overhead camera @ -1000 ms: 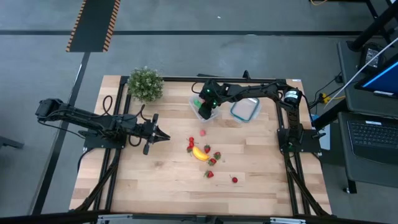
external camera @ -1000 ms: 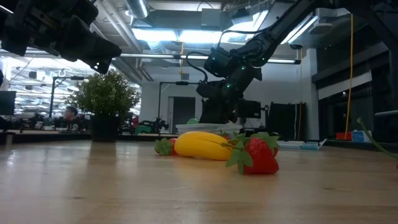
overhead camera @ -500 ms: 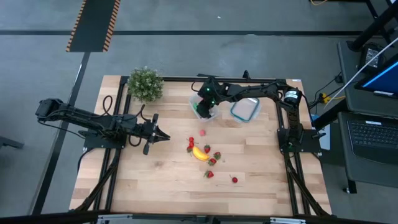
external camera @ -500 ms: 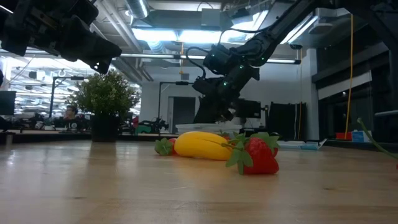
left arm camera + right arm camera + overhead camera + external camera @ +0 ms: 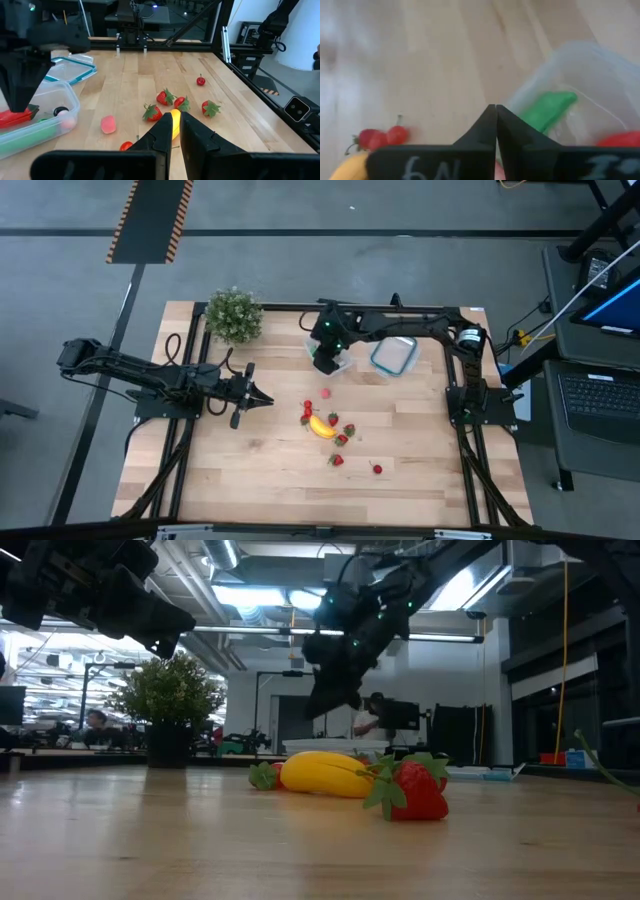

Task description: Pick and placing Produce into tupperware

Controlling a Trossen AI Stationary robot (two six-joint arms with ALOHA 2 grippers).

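The task is judged partly done. In the tupperware (image 5: 330, 356), just above the centre of the high view, a green piece (image 5: 546, 111) and a red piece (image 5: 620, 139) already lie. The right gripper (image 5: 324, 364) is seen over its near edge, fingers pressed together and empty. Still left on the table (image 5: 250, 470) below the centre are the banana (image 5: 321, 427), a pink piece (image 5: 326, 393) and about 8 strawberries (image 5: 337, 460) and cherries. The left gripper (image 5: 262, 397), narrowed on nothing, is parked at centre left.
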